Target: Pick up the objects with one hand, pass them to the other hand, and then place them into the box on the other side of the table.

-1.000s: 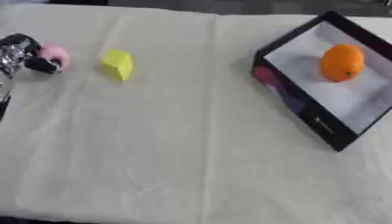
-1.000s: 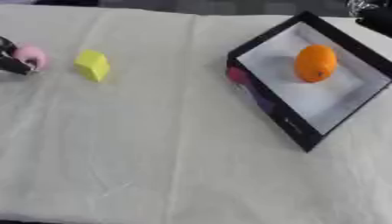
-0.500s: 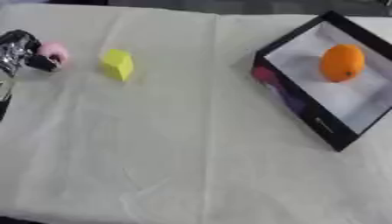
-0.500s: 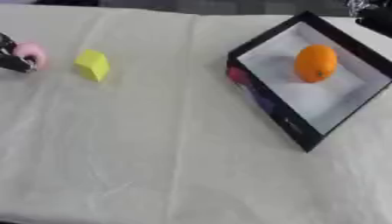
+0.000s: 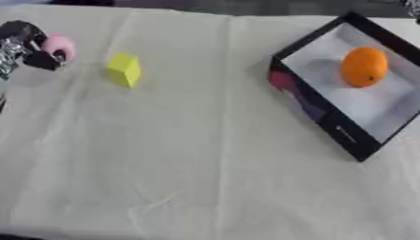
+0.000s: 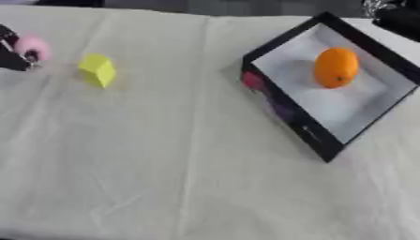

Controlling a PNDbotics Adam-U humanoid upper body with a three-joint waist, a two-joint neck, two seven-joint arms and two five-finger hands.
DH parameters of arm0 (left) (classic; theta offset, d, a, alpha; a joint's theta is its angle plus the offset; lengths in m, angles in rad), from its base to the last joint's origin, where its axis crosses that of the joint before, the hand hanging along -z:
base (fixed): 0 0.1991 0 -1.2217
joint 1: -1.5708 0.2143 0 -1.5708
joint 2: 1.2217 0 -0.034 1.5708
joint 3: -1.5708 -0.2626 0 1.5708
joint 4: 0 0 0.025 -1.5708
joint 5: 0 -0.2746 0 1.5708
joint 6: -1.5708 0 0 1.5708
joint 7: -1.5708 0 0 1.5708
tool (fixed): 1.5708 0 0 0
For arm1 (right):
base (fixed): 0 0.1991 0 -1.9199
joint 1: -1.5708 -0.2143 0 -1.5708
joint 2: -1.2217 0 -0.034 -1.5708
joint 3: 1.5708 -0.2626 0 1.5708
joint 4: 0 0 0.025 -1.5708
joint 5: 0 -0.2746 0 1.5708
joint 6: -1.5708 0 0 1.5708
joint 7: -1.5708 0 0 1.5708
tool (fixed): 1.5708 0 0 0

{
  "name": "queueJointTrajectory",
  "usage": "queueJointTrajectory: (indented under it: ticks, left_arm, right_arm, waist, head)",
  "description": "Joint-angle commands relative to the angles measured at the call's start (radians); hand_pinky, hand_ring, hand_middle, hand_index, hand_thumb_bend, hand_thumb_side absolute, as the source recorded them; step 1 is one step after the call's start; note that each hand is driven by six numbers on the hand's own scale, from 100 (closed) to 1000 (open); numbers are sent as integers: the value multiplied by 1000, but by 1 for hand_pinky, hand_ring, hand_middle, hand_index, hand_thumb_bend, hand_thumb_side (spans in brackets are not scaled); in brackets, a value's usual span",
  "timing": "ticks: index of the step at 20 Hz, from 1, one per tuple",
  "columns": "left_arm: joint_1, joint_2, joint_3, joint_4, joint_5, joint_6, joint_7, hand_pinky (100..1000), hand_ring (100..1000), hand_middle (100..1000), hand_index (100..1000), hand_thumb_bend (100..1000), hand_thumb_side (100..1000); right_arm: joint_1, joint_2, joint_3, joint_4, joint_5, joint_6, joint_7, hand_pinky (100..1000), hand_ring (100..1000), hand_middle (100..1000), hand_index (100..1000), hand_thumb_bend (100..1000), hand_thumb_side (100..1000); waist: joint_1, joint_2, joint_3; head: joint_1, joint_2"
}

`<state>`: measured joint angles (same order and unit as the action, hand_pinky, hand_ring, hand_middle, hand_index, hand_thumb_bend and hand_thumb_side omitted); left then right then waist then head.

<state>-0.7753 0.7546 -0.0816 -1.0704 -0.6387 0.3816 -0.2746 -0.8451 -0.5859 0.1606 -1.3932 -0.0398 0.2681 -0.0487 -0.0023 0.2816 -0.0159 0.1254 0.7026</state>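
At the far left edge my left hand (image 5: 18, 41), black and silver, has its fingers curled round a small pink object (image 5: 59, 47). A yellow block (image 5: 124, 69) lies on the cloth just right of it, apart from the hand. On the right stands a black box (image 5: 316, 110) with a white inside, turned askew. An orange (image 5: 364, 66) lies in it. Only a dark and silver bit of my right hand (image 6: 392, 13) shows at the top right corner, beyond the box.
A cream cloth (image 5: 197, 154) with creases covers the whole table. The box's near wall carries a pink and purple print (image 5: 287, 86). The table's far edge runs along the top.
The pink object and my left hand's fingers have shifted a little toward the far edge. The yellow block, the box and the orange have stayed put.
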Motion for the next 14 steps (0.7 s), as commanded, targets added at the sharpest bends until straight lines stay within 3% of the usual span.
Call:
queueJointTrajectory:
  ticks: [1,14]
  left_arm:
    - [11,53,-11,-93,42,-16,15,756,656,651,624,191,204]
    - [113,32,-60,-399,122,-19,58,749,615,641,623,189,204]
  right_arm:
    - [-26,-17,-9,-15,-4,-4,5,862,763,790,814,100,419]
    - [-101,55,36,-54,11,-10,95,868,782,814,834,100,421]
  waist:
    - [5,-39,4]
    - [5,-64,13]
  head:
    - [-16,5]
    - [-44,7]
